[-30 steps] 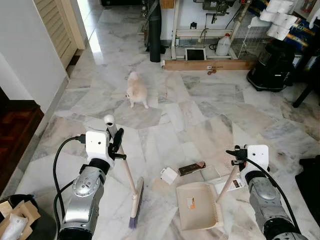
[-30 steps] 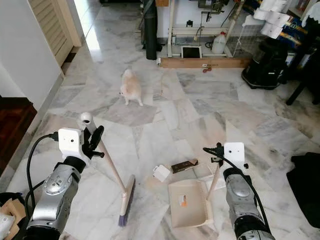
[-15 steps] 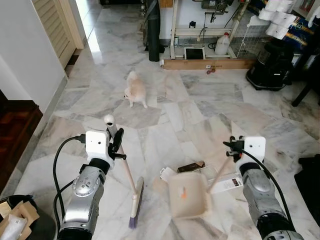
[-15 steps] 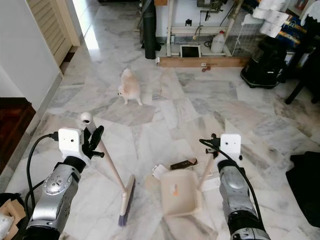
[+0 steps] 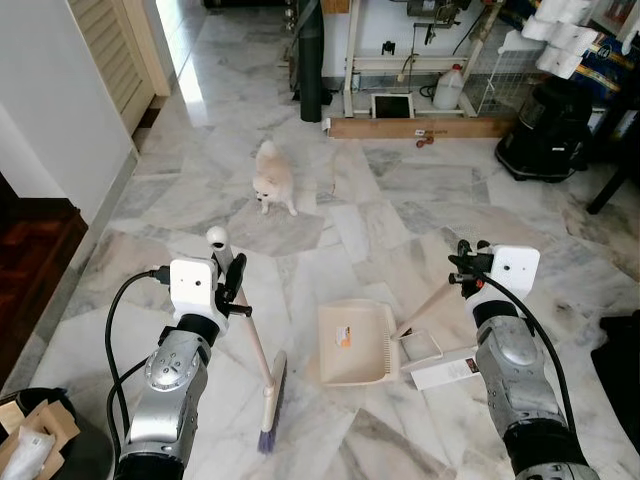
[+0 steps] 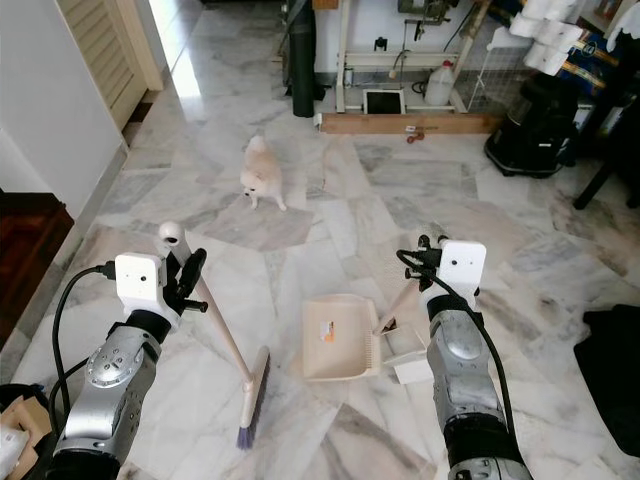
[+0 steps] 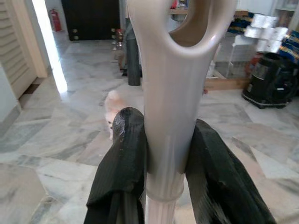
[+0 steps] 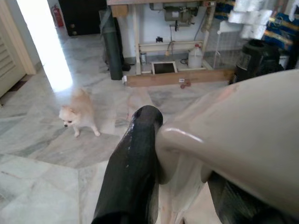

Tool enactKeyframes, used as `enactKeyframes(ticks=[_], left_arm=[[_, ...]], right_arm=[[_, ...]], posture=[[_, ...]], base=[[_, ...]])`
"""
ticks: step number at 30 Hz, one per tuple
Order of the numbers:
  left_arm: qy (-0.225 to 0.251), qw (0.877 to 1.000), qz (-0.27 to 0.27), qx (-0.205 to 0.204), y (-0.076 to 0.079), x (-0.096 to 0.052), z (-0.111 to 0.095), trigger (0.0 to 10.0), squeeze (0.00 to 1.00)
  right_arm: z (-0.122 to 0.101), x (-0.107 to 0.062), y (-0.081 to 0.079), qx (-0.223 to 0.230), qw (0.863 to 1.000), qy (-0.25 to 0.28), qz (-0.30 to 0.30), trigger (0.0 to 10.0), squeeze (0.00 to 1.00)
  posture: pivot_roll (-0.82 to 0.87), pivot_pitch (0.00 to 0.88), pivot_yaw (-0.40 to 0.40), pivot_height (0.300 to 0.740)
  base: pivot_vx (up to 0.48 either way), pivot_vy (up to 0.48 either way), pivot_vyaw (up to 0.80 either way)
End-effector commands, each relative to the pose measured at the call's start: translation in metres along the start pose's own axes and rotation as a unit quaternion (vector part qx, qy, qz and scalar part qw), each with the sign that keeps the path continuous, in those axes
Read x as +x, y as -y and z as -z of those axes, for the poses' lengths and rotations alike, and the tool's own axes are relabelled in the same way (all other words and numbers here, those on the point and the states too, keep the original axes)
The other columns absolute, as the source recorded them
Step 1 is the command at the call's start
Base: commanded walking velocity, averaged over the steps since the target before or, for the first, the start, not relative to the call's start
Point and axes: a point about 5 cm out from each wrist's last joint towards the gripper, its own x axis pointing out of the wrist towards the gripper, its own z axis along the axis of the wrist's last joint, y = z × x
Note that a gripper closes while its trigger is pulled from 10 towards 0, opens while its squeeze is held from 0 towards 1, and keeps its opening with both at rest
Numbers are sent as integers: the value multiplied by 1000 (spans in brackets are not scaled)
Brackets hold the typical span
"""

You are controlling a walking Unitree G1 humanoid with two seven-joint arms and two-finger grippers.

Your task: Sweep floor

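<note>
A beige broom (image 5: 258, 352) leans across the marble floor, its brush head (image 5: 270, 400) down in front of me. My left gripper (image 5: 228, 281) is shut on the broom handle (image 7: 170, 116) just below its looped top, one black finger (image 7: 124, 158) on each side. A beige dustpan (image 5: 352, 343) lies flat on the floor to the right of the brush. Its long handle (image 8: 233, 140) runs up to my right gripper (image 5: 466, 268), which is shut on it. A small white box (image 5: 420, 347) and a flat white carton (image 5: 445, 368) lie by the pan's right edge.
A small cream dog (image 5: 272, 180) stands on the floor ahead. A wooden plank (image 5: 415, 128), a black appliance (image 5: 545, 130) and a metal stand line the far side. A bin with cardboard (image 5: 40, 440) is at my lower left, a black bag (image 5: 622, 360) at right, a dark step (image 5: 30, 260) at left.
My right gripper has swung the dustpan left and away from me, over where the small litter lay, and the gripper now sits higher. The broom and left arm have stayed still.
</note>
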Motion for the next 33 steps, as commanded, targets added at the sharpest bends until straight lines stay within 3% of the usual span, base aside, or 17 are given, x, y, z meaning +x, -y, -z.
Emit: enactKeyframes(ticks=[1, 11, 33], left_arm=[[27, 1000, -11, 11, -5, 4, -11, 10000, 0], [43, 998, -35, 14, -11, 5, -16, 10000, 0], [43, 998, -33, 15, -9, 6, -15, 10000, 0]], right_arm=[[-11, -1, -2, 9, 999, 35, 9, 10000, 0], [-1, -12, -7, 13, 999, 32, 25, 10000, 0], [1, -12, -14, 28, 998, 30, 38, 10000, 0]], posture=[[42, 60, -1, 740], [42, 41, 2, 740], [44, 41, 4, 740]], base=[[0, 0, 0], [0, 0, 0], [0, 304, -186]])
